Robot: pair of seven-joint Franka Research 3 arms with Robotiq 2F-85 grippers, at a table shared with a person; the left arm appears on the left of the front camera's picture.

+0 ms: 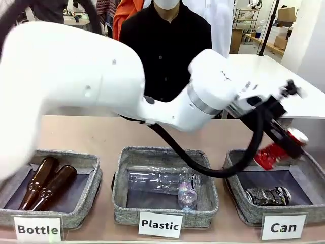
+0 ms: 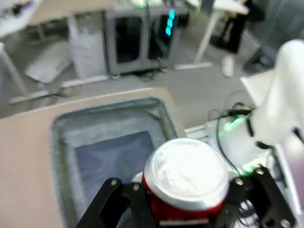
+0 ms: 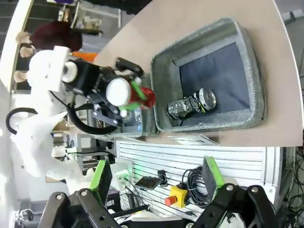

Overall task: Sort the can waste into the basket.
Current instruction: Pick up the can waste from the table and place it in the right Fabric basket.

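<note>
The red can (image 1: 274, 153) with its silver top (image 2: 186, 167) hangs tilted over the grey "Can" basket (image 1: 232, 161). My left gripper (image 1: 283, 144) is shut on it, the arm reaching across from the left. In the left wrist view the basket's dark base (image 2: 114, 156) lies just beyond the can. The dark crushed can (image 1: 267, 195) lies on its side inside that basket. The right wrist view looks down on the basket (image 3: 256, 71), the dark can (image 3: 192, 104) and the held red can (image 3: 142, 95). My right gripper (image 3: 156, 172) stands open, holding nothing.
The "Plastic" basket (image 1: 122, 168) in the middle holds clear plastic bottles (image 1: 162, 180). At the left, the "Bottle" basket (image 1: 94, 168) holds two brown glass bottles (image 1: 48, 183). A person in black (image 1: 165, 46) stands at the far side.
</note>
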